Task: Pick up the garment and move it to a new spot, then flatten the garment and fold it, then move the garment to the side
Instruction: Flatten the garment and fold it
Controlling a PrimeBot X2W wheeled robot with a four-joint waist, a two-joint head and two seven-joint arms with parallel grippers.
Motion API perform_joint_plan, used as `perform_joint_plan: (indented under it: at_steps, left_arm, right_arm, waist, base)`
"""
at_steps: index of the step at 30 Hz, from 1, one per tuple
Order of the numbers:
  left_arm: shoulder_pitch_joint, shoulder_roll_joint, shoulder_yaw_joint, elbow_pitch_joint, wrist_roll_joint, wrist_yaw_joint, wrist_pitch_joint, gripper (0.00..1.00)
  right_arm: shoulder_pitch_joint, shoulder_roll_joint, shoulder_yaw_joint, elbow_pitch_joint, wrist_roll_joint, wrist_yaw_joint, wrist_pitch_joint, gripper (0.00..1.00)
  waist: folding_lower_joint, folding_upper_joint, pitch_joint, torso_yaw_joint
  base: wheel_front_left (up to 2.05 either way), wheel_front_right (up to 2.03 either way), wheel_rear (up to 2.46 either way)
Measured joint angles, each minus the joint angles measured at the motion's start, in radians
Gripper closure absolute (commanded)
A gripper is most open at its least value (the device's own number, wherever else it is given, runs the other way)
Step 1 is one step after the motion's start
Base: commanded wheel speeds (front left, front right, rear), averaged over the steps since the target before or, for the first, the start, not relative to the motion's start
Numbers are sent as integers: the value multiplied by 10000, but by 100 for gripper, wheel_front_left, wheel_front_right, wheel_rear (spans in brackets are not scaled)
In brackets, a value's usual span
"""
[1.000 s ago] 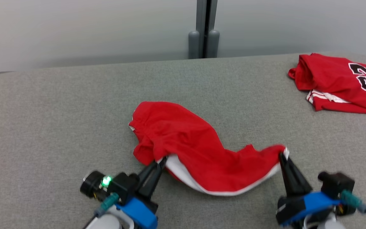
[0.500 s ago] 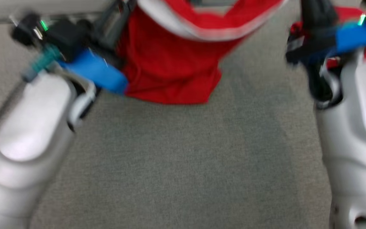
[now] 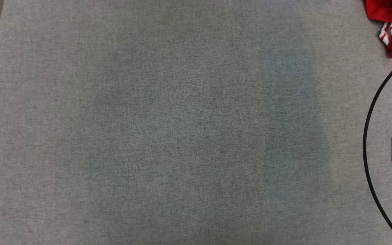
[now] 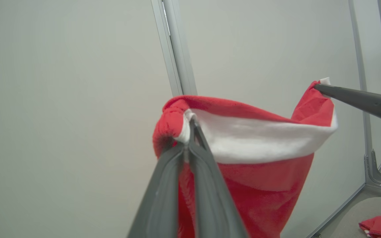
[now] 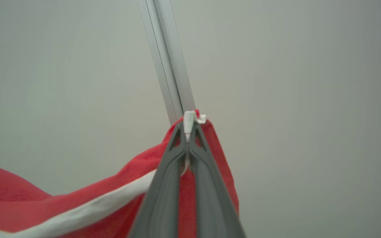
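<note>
Left claw (image 4: 192, 124) and right claw (image 5: 189, 127) each pinch shut on a top corner of the red garment (image 4: 260, 185), which hangs in the air before the wall (image 4: 61, 99), off the bench (image 3: 168, 129). Biggest risk: laid down slack, it would likely land creased. Lesser: the right pinch holds only the tip of the white band (image 4: 260, 142), so a jerk could free it. Soft red cloth, narrowing downward; broad band sagging; small bunched roll by the left claw.

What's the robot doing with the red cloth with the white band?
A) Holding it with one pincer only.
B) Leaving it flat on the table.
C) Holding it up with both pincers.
C: the left pincer and right pincer each pinch an edge of the red garment, hanging in the air.
</note>
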Motion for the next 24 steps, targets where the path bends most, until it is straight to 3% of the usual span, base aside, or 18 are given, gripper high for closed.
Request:
perform_joint_plan:
  at_steps: [5, 9, 14, 24]
  left_arm:
    - [-348, -4, -663, 742, -466, 0, -428, 100]
    - [519, 42, -945, 1064, -915, -2, -688, 100]
    - [2594, 314, -848, 782, -1028, 0, -788, 100]
    - [7732, -115, -10, -1661, -184, 67, -803, 100]
  right_arm:
    - [-292, 0, 481, 886, 31, 0, -453, 100]
    - [366, 4, 1369, 1264, 205, 0, -840, 100]
    - [2011, -13, 2008, 1379, 792, 0, -1151, 100]
    - [6348, -769, 2721, -71, 1983, 0, -1306, 100]
  waist:
    - [-1, 0, 195, 5]
    - [-1, 0, 210, 9]
    - [-2, 0, -47, 73]
    - [-7, 0, -1306, 490]
  base:
    - [0, 0, 0]
    - [0, 0, 0]
    - [0, 0, 0]
    - [0, 0, 0]
